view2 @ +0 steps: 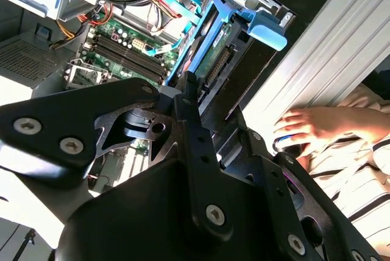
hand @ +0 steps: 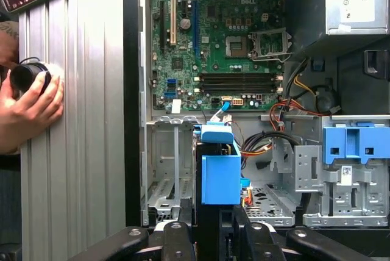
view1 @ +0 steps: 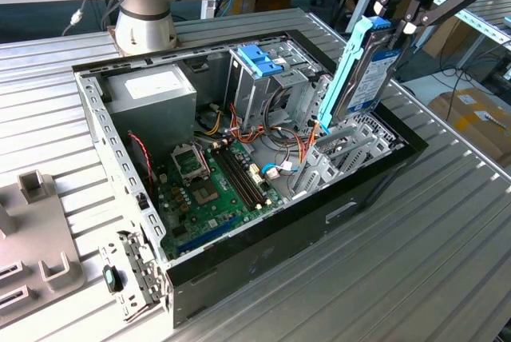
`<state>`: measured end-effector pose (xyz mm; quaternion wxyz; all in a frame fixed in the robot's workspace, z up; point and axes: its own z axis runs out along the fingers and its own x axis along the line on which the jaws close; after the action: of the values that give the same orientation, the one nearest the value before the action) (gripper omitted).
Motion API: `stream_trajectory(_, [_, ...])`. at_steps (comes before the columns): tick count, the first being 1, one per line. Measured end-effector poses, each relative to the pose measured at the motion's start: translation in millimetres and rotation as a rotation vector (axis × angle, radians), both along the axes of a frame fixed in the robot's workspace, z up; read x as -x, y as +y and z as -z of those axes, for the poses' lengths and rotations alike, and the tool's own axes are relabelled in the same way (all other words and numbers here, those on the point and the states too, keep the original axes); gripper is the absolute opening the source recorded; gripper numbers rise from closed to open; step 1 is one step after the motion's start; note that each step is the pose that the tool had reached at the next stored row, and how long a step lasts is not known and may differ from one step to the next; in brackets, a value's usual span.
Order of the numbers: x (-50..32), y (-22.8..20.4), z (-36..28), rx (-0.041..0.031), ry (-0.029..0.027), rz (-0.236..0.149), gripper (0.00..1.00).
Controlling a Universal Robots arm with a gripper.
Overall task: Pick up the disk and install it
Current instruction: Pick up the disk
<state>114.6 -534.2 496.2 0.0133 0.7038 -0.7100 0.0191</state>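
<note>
The disk [view1: 365, 70], grey metal with a white label and light-blue rails, hangs upright over the right end of the open computer case [view1: 120, 168] in the exterior view. My gripper [view1: 397, 24] is shut on its upper end. Its lower end sits about level with the case rim, above the metal drive bay [view1: 351, 149]. In both wrist views I look down along the black fingers [view2: 190, 99] at the disk's blue carrier [view2: 226, 32] [hand: 219, 172], with the bay [hand: 163, 188] beneath it.
A drive cage with a blue latch [view1: 259, 58] stands beside the bay. Motherboard [view1: 211, 190], loose cables [view1: 275, 168] and power supply [view1: 152, 90] fill the case. A person's hand [hand: 27, 108] rests on the ribbed table beside the case. Grey fixtures [view1: 40, 238] lie at the exterior view's left.
</note>
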Motion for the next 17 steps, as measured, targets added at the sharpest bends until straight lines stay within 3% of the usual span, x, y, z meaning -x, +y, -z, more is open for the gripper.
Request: stream_trajectory(17, [0.0, -2.8, 1.8, -0.0001, 0.0001, 0.0, 0.35])
